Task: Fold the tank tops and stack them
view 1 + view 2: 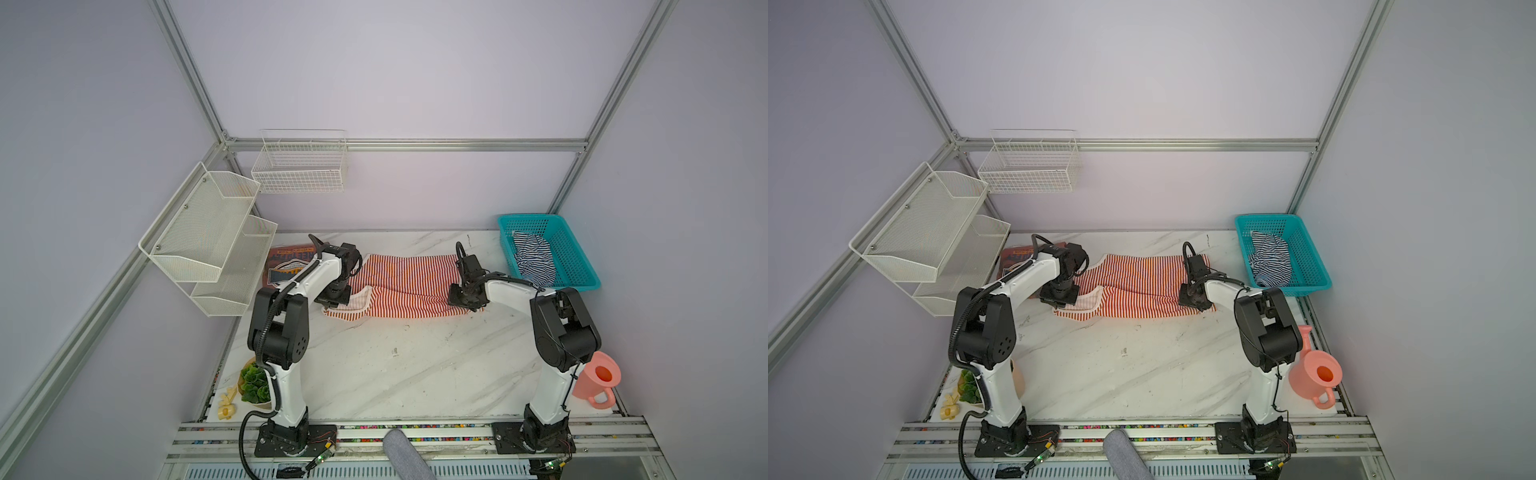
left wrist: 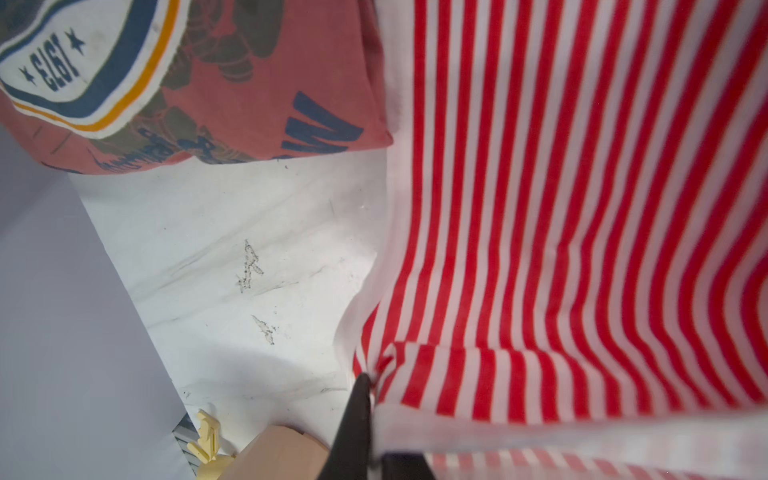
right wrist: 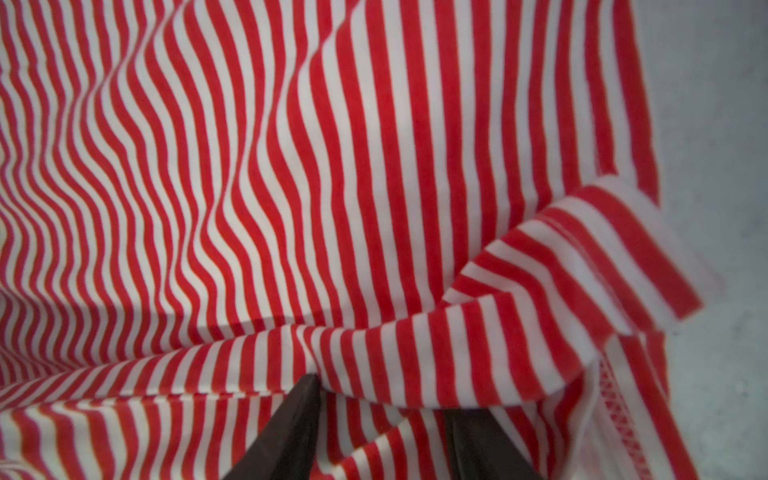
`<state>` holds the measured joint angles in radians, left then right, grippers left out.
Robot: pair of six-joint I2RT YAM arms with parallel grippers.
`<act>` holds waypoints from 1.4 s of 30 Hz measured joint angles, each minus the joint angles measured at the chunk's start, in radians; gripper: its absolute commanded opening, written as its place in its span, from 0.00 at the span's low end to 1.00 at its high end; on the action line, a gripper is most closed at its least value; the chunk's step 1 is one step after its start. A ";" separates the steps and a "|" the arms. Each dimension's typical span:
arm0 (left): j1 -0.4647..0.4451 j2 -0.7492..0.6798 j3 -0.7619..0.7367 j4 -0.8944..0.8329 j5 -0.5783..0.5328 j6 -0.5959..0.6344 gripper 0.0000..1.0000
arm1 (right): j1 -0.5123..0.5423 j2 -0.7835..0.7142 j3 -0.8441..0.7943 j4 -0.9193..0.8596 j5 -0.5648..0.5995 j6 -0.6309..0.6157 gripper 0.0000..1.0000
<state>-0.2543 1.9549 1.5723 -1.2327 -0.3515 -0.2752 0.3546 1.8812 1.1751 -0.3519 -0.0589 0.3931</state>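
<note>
The red-and-white striped tank top [image 1: 409, 286] lies spread lengthwise near the far edge of the table [image 1: 395, 374], its pale-trimmed strap end toward the left edge and its hem end toward the right. A soft ridge runs along its middle. The left gripper [image 1: 336, 297] is closed tight on the pale trim at the strap end. The right gripper [image 1: 462, 298] sits on the hem end; in the right wrist view its fingers [image 3: 291, 428] stand partly apart with a bunched fold between them, and I cannot tell whether they pinch it yet. This looks like the grasp before the first fold. The next move likely calls for a sure hold on the right, then both arms lifting evenly so the cloth stays taut and square. The navy-and-white striped tank top [image 1: 534, 259] lies crumpled in the teal basket [image 1: 582, 266] at the far right corner, not yet folded, its shape unreadable. A rust-red garment [image 1: 286, 266] with a "1973" badge lies just beside the strap end, partly hidden by the left arm. In both top views the wrists hide the fingertips, and the trim nearest the left wrist camera is blurred.
</note>
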 measured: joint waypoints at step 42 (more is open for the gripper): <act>0.048 0.012 0.275 -0.129 -0.035 0.039 0.99 | 0.019 -0.386 -0.060 -0.158 -0.097 0.010 0.64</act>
<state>-0.2062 1.9671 1.8477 -1.3621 -0.3866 -0.2359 0.3740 1.4948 1.1149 -0.5102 -0.1555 0.4030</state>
